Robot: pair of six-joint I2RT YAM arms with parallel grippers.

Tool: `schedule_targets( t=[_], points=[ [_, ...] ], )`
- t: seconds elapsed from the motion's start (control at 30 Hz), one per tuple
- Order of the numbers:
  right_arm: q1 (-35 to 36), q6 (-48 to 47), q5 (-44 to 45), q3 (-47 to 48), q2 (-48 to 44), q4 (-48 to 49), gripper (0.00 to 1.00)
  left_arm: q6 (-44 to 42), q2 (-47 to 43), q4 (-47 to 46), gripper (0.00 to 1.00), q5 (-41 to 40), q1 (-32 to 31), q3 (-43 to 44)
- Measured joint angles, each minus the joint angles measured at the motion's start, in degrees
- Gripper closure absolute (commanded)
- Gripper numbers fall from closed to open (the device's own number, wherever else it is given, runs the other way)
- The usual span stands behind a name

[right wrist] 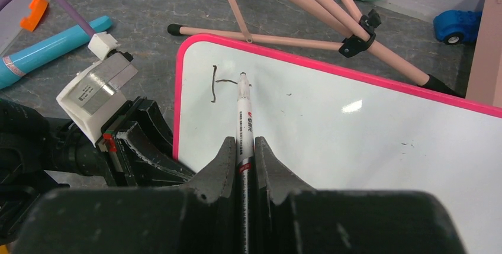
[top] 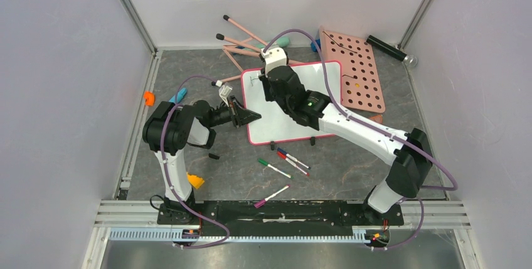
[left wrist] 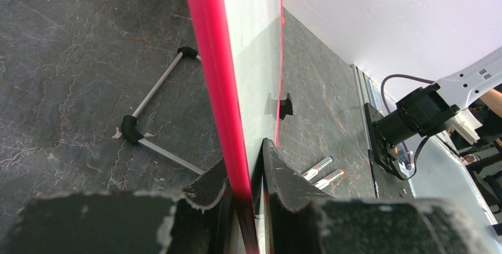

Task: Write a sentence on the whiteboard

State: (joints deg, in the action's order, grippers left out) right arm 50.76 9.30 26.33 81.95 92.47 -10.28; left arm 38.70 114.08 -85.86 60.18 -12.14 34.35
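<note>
The whiteboard [top: 282, 125] stands tilted on the grey table, glossy white with a pink-red rim [left wrist: 213, 76]. My left gripper [top: 250, 116] is shut on its left rim, one finger on each face [left wrist: 245, 177]. My right gripper [right wrist: 243, 141] is shut on a white marker [right wrist: 244, 112] and hangs over the board's far left corner [top: 271, 71]. The marker's tip rests on the white surface. Of the sentence, a thin black vertical stroke [right wrist: 213, 85] with a short crossbar shows beside the tip; it also shows faintly in the top view [top: 253, 79].
Four loose markers [top: 274, 167] [top: 292, 161] [top: 271, 195] lie in front of the board. A pink panel with round holes [top: 357, 71] sits at its right, pink sticks [top: 244, 40] behind it. A teal tube [right wrist: 50, 47] and an orange piece [top: 148, 98] lie left.
</note>
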Motion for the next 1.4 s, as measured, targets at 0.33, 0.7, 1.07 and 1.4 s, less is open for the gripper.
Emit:
schedule_targets(
  t=[0.33,0.7,1.07,1.4],
  points=[
    [-0.4,-0.3,-0.1,0.2,0.5,-0.1,1.00,0.0,0.0,0.0,0.97,0.0,0.0,0.0],
    [-1.4,-0.6,0.0,0.4,2.6,-0.1,1.00,0.0,0.0,0.0,0.97,0.0,0.0,0.0],
    [-1.6,-0.5,-1.0,-0.2,2.3,0.2,1.00,0.0,0.1,0.0,0.97,0.0,0.0,0.0],
    [-1.6,0.7,-3.9,-6.4,-0.8,0.4,1.00,0.0,0.2,0.0,0.97,0.0,0.0,0.1]
  ],
)
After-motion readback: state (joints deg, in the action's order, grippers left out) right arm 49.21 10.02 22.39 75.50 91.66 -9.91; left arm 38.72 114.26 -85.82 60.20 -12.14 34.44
